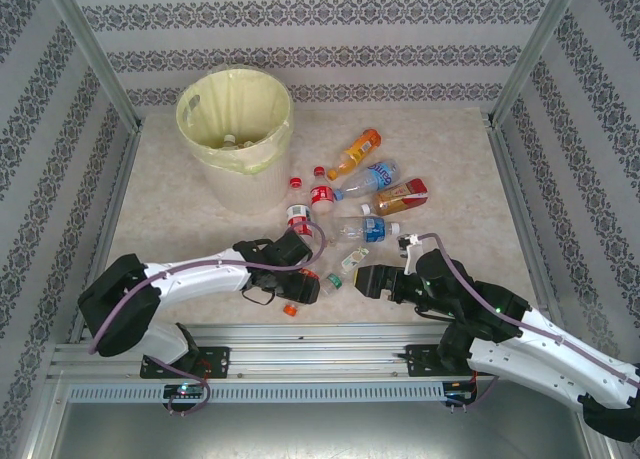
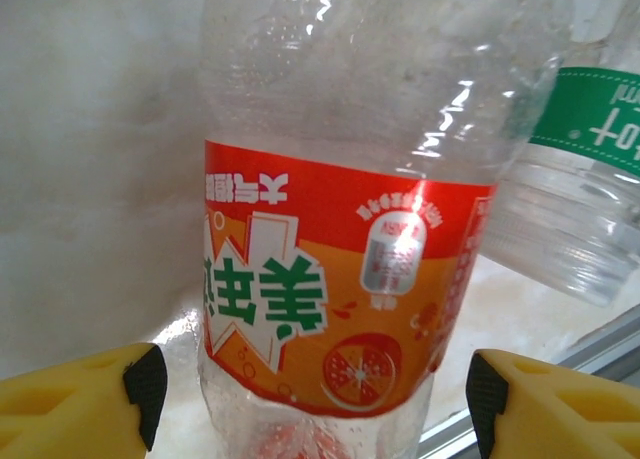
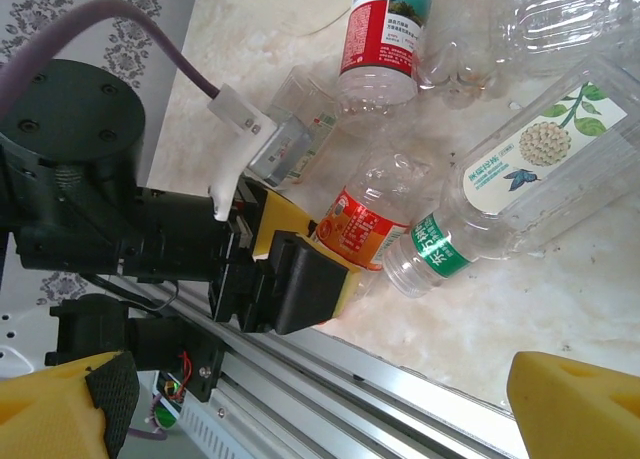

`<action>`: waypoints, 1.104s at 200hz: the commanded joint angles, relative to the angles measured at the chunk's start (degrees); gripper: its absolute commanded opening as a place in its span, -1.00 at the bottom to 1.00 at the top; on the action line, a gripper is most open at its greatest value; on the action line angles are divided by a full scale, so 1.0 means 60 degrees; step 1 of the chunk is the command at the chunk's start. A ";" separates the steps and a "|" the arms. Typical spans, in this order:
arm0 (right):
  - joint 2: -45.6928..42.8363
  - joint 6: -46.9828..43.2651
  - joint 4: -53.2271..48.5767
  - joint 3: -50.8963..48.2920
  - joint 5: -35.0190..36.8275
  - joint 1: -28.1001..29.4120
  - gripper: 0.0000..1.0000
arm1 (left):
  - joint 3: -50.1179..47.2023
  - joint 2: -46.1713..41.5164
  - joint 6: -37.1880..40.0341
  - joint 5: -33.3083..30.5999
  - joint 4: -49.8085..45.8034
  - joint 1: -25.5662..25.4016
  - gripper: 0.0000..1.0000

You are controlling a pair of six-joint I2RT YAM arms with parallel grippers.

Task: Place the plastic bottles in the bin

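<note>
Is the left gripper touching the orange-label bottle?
Apart. The left wrist view shows a gap on each side between the left gripper and the orange-label bottle.

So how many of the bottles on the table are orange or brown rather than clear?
2. The orange bottle lies just right of the bin; the brown bottle lies further right, a little nearer. The bin may hide more.

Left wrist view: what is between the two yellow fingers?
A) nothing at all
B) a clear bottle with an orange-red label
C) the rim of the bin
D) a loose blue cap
B: a clear bottle with an orange-red label sits between the fingers of the left gripper.
</note>
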 commanded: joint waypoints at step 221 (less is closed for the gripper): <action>-0.0070 -0.2061 0.0452 0.1579 0.0756 0.0093 0.92 | 0.1754 -0.1104 0.0733 -0.0306 -0.1501 0.0085 0.01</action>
